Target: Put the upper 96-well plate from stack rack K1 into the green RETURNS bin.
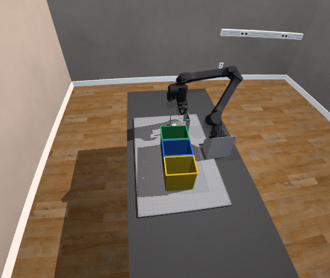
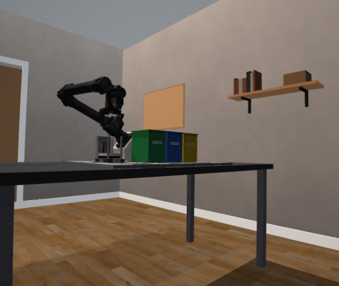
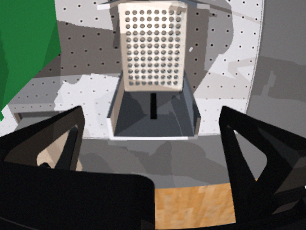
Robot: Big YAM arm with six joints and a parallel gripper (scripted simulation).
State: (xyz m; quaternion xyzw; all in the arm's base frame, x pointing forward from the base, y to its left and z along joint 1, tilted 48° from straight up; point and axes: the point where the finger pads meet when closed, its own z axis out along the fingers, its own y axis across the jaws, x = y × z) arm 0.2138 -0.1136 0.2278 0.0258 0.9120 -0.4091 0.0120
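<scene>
The upper 96-well plate [image 3: 149, 45], cream with rows of wells, lies in the rack's top level. I cannot make out the lower plate beneath it. My gripper [image 3: 151, 113] is open and empty. It points down, hovering above the rack's near side with its fingers clear of the plate. In the top view the gripper [image 1: 183, 112] hangs just over the rack [image 1: 179, 122]. In the exterior view the gripper [image 2: 119, 134] is above the rack [image 2: 109, 150], left of the green bin [image 2: 148, 146].
A blue bin [image 1: 176, 147] and a yellow bin [image 1: 180, 172] stand upright in a row touching the green one. A grey box [image 1: 220, 146] stands by the arm's base at the mat's right edge. The green bin's wall [image 3: 23, 35] is close on the gripper's left.
</scene>
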